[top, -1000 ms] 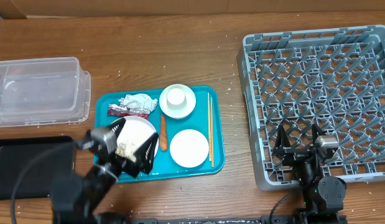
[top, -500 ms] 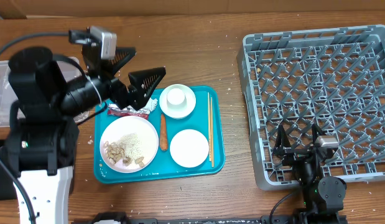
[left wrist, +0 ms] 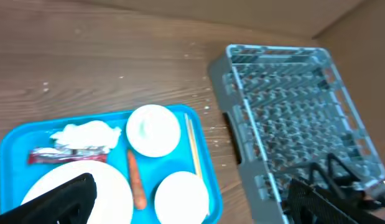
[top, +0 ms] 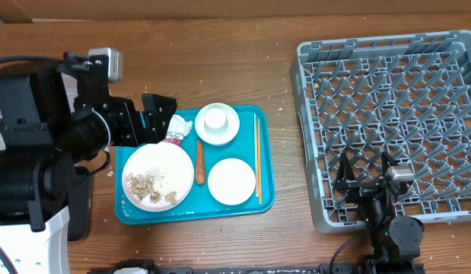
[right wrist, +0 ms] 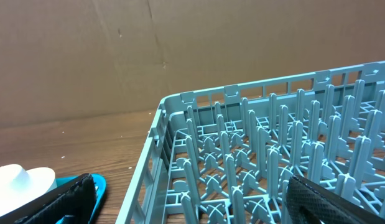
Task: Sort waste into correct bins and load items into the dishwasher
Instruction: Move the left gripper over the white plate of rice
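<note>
The left gripper (top: pixel 162 119) has moved. A second ago it was high over the big plate (top: pixel 157 176). Then it swung up past the top of the blue tray (top: pixel 264 199). Now it hangs over the tray's top left corner. Its jaws are wide open and hold nothing. So no waste has been picked up yet, and every dish sits on the tray as before.

The white napkin (top: pixel 176 124) lies just beside the left gripper's tips, on the side toward the bowl (top: pixel 217 123). The red wrapper (left wrist: pixel 68 155) lies on the near side of the napkin, touching it. From above, most of the wrapper is hidden under the gripper, but no finger touches it. I think the napkin or the wrapper is what it will grab first.

The carrot (top: pixel 199 161) lies between the big plate and the small plate (top: pixel 231 181). The food scraps (top: pixel 153 185) sit on the big plate.

The right gripper (top: pixel 364 180) has not moved. It is wide open and empty, over the near edge of the grey rack (top: pixel 387 91), well apart from the tray. The rack has no dishes in it.
</note>
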